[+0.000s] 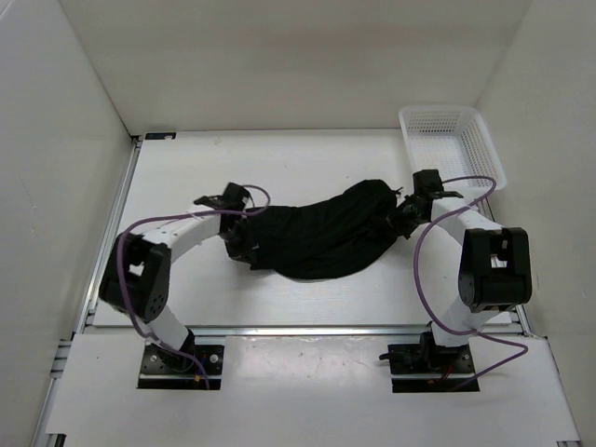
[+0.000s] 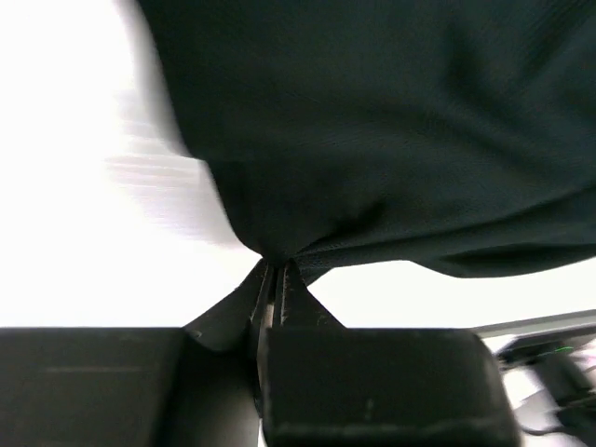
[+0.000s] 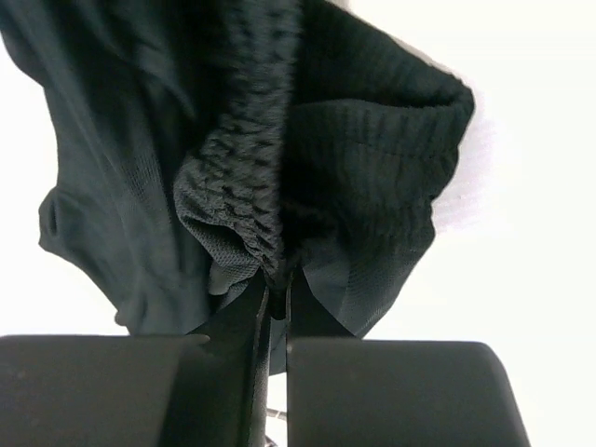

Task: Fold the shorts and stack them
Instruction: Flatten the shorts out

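Note:
Black shorts [image 1: 321, 237] hang stretched between my two grippers over the middle of the white table. My left gripper [image 1: 244, 244] is shut on the shorts' left edge; in the left wrist view [image 2: 277, 264] the fabric [image 2: 391, 140] bunches into the closed fingertips. My right gripper [image 1: 399, 219] is shut on the shorts' right end; in the right wrist view [image 3: 277, 279] the ribbed elastic waistband [image 3: 307, 140] is pinched between the fingers. The cloth sags in the middle towards the table.
A white plastic basket [image 1: 451, 140] stands at the back right corner of the table [image 1: 279, 168]. White walls enclose the table on the left, back and right. Purple cables loop along both arms.

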